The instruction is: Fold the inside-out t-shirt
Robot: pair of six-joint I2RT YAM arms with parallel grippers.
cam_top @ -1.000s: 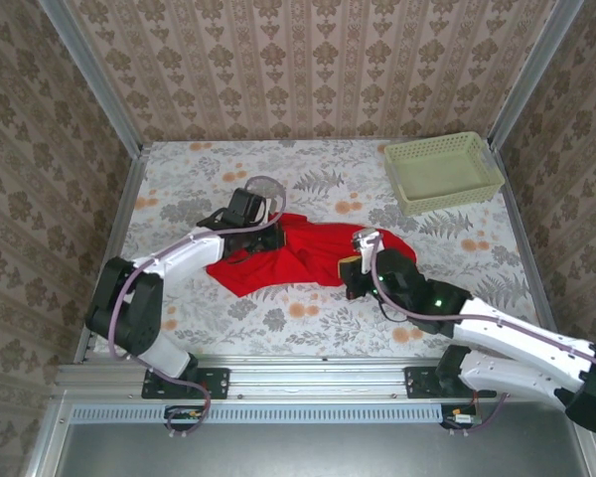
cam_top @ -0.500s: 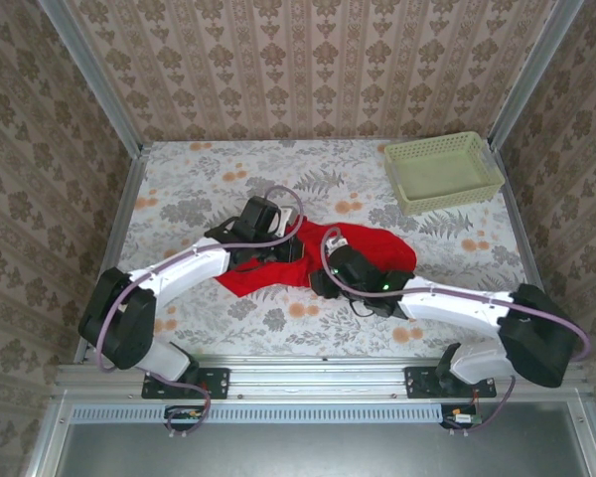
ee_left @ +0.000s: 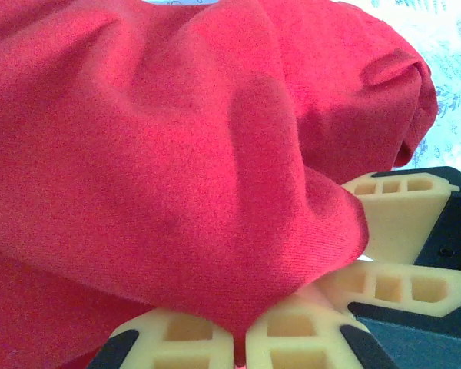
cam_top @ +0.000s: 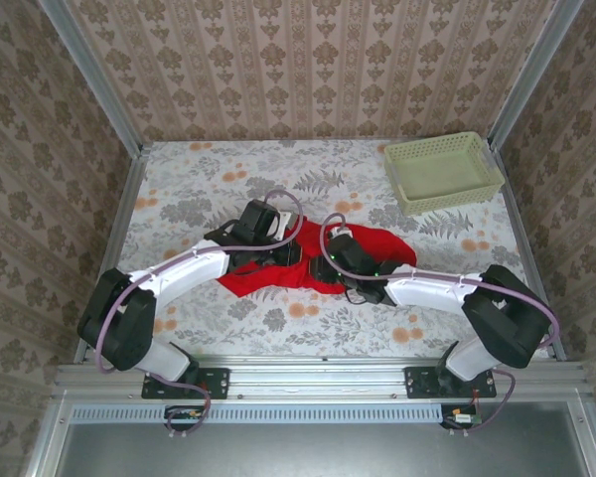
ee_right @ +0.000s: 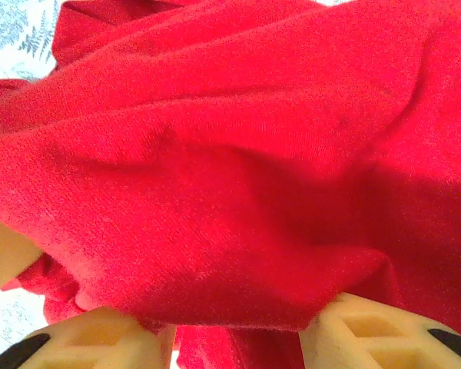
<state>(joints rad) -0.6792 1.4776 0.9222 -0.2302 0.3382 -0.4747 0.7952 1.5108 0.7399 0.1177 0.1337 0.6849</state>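
Shows a crumpled red t-shirt [cam_top: 268,279] lying mid-table [cam_top: 209,169], well apart from a pale green basket [cam_top: 442,171] at the far right corner. Shows the left gripper [ee_left: 238,342] pressed together, pinching a fold of the t-shirt, and the right gripper [ee_right: 238,338] just beside it, cream fingers [ee_right: 100,338] spread, red cloth draped across the gap

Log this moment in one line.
left hand: shut on shirt | right hand: open, against the shirt | shirt: bunched between both hands, not yet folded | basket: far right, apart from shirt
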